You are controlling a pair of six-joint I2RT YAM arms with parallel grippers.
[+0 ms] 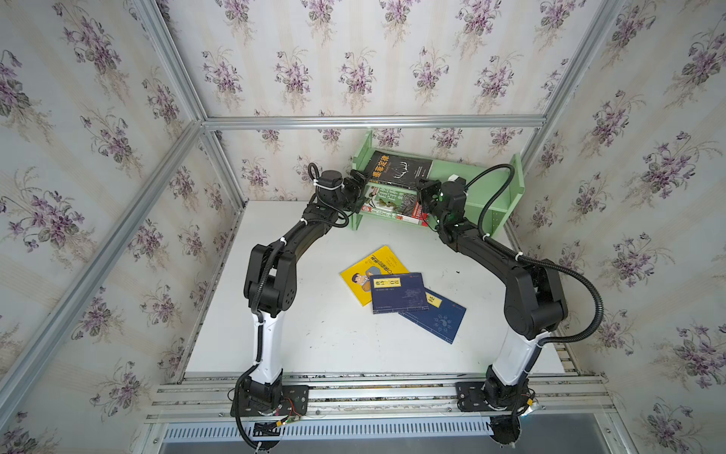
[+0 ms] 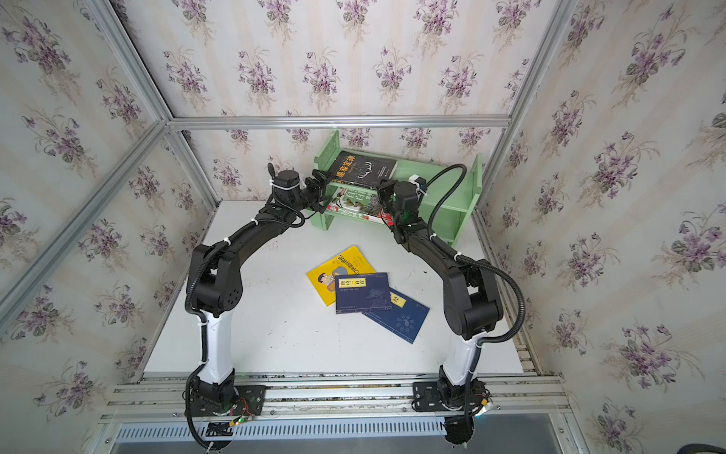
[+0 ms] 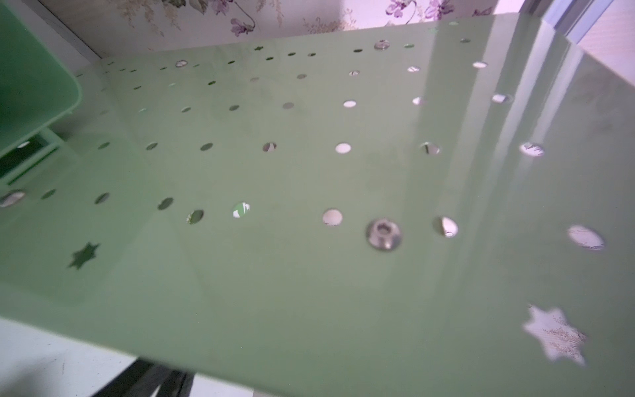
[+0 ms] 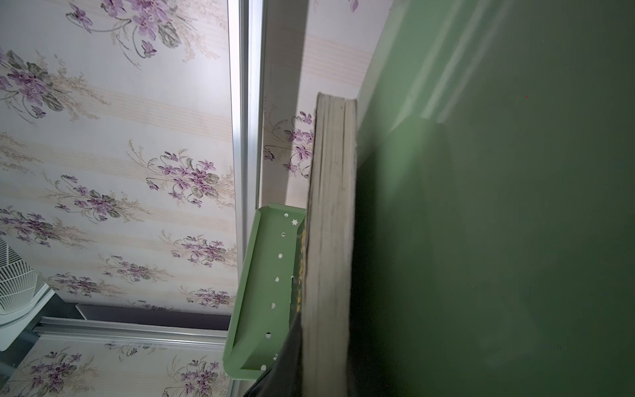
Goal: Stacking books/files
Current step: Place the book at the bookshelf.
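Both top views show five books: black book and green book on shelf; yellow book and two navy books on table. Right wrist view shows only black book's page edge. Left gripper fingers apart; right gripper closed on black book.

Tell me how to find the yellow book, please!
Look at the white table in front of the pale green shelf. Three books overlap in its middle; the yellow book is nearest the shelf, partly under a navy book. It alone is bright yellow with a cartoon man on its cover.

Lab test cell dressed as a room: floral wallpaper panels hung on aluminium-profile framing, white bench, mounting rails along lower edge.
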